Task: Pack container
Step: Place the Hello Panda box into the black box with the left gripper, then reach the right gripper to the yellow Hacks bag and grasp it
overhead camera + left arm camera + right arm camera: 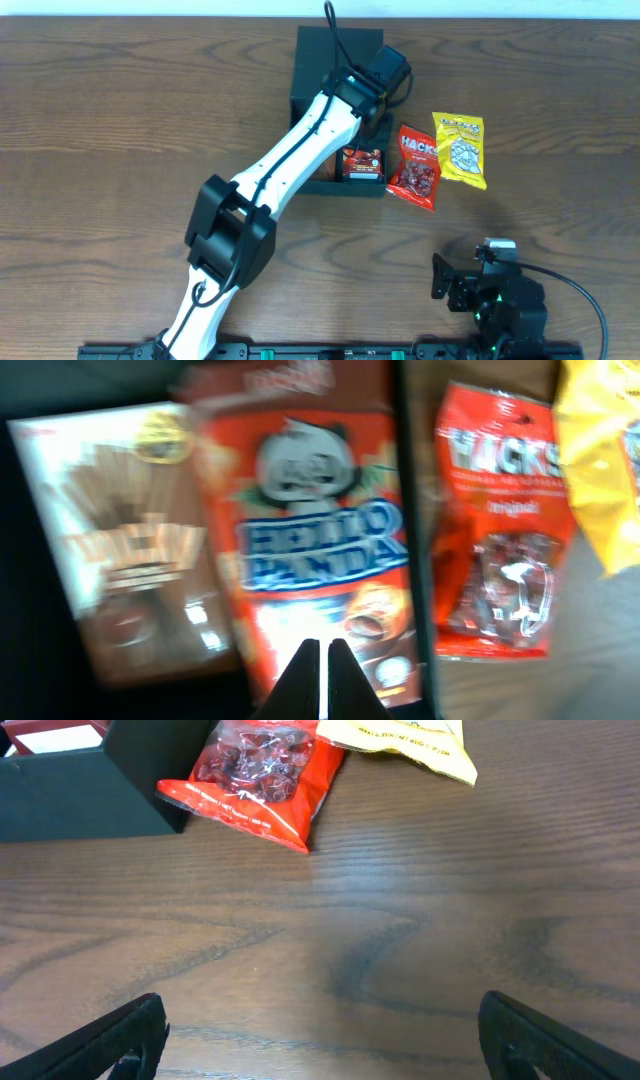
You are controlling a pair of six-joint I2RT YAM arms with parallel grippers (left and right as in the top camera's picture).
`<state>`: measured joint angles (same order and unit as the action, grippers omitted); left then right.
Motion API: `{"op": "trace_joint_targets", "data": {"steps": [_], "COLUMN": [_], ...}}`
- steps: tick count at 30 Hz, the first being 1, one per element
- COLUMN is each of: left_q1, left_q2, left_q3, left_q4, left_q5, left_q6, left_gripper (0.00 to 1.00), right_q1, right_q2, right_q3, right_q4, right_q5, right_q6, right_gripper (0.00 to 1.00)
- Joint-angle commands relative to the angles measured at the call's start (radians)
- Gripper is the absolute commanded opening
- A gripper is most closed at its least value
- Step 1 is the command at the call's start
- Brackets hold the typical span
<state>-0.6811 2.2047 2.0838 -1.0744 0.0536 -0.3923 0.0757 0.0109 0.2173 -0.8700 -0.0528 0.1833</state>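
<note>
My left arm (290, 160): white links stretched out long and straight from base, black elbow joint nearest base, black wrist at far end pitched downward. Left gripper (320, 652): two dark fingers pressed flat together, tips meeting in narrow point, showing at bottom centre of own wrist view. My right arm (495, 300): black, folded up compact close to base. Right gripper (320, 1025): jaws spread wide, one dark finger (115, 1042) in each lower corner of own wrist view, tool aimed forward and low.
</note>
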Motion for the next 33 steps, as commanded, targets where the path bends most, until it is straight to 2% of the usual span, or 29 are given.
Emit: {"op": "trace_joint_targets", "data": {"steps": [1,7,19,30,33], "left_q1": [0.037,0.141,0.326,0.406,0.419], "left_q2": [-0.077,-0.139,-0.225,-0.227,-0.227], "left_q3": [0.029,0.029,0.029,0.029,0.029], "left_q4": [-0.027,-0.131,-0.148,-0.145,-0.15], "left_q5": [-0.142,-0.143,-0.13,-0.06,-0.061], "left_q6": [0.004,0.027,0.093,0.104,0.109], "left_gripper": [0.06,0.06,0.06,0.06,0.06], "right_q1": [-0.011,-0.011,-0.011,-0.011,-0.011], "right_q2": [-0.005,-0.005,-0.005,-0.005,-0.005], "right_q3": [-0.01,-0.01,-0.01,-0.01,-0.01], "right_q4": [-0.01,-0.01,-0.01,-0.01,0.056], "right_q5": [-0.004,-0.004,-0.004,-0.004,-0.008], "right_q6": [0.014,0.014,0.014,0.014,0.03], "right_gripper": [0.99,0.99,0.99,0.99,0.99]}}
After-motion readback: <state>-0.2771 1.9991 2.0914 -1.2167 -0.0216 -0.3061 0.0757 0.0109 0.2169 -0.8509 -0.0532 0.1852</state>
